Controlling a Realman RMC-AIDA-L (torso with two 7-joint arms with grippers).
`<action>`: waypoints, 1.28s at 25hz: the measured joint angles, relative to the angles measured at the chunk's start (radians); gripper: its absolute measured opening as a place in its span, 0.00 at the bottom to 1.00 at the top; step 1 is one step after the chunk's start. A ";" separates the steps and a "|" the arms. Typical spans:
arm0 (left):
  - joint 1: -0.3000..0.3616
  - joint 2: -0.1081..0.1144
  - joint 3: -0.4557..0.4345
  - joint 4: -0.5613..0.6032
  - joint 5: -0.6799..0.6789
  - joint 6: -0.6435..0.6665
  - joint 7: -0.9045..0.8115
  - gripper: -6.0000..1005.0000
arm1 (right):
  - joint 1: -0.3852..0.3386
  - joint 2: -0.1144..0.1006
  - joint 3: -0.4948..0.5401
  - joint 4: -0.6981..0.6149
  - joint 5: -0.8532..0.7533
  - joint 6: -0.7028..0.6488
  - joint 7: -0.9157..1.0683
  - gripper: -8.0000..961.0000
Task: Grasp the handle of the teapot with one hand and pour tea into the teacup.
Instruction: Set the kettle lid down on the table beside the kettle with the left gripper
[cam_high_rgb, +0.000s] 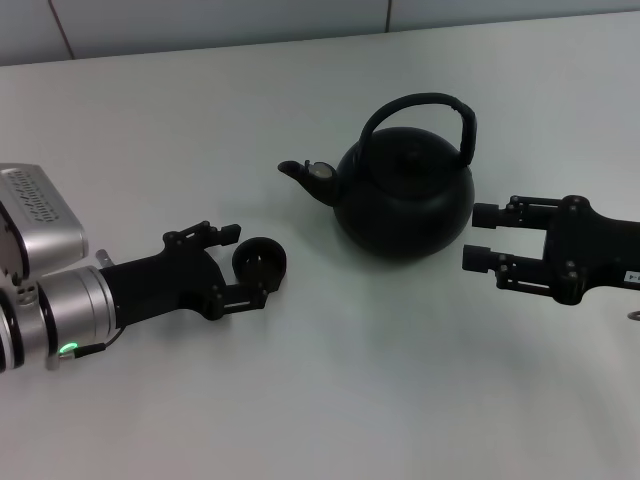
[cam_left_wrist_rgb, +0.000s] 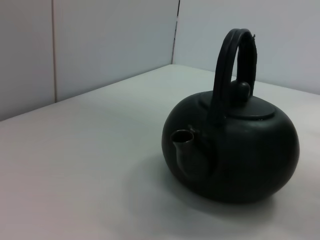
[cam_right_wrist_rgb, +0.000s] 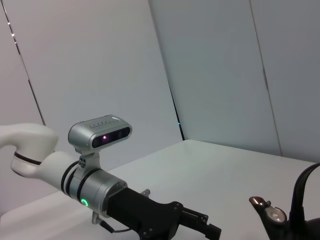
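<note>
From the head camera, the teapot (cam_high_rgb: 405, 200) sits upright on the white table (cam_high_rgb: 330, 380), spout pointing toward the robot's left, and its handle (cam_high_rgb: 425, 108) arches across the top in line with that spout, so the hoop's flat face is turned toward the camera. The right gripper (cam_high_rgb: 484, 238) hangs just beside the pot's right flank, fingers parted and empty, up near the crown's height rather than low against the belly; it is plainly the nearer arm for the handle, and I judge it must rise and come over the arch before it can close. The left gripper (cam_high_rgb: 244, 264) has its fingers either side of the teacup (cam_high_rgb: 260, 261), which stands only slightly to the left of the spout's tip; whether they actually press on the cup I cannot tell. The left wrist camera looks at the teapot (cam_left_wrist_rgb: 232, 150) spout-first, the handle (cam_left_wrist_rgb: 232, 75) seen nearly edge-on. The right wrist camera shows the left arm (cam_right_wrist_rgb: 100, 195) beyond the spout (cam_right_wrist_rgb: 267, 215), with only a sliver of the handle.
</note>
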 joint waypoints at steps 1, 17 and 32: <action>0.003 0.000 0.001 0.004 0.000 0.000 -0.002 0.84 | 0.000 0.000 0.000 0.000 0.000 0.000 0.000 0.60; 0.125 0.011 -0.002 0.170 -0.002 0.103 0.002 0.87 | -0.004 0.001 0.002 0.001 0.000 0.002 -0.002 0.60; 0.201 0.072 -0.107 0.254 0.010 0.471 -0.011 0.87 | 0.006 0.005 0.110 0.102 0.000 0.094 -0.099 0.60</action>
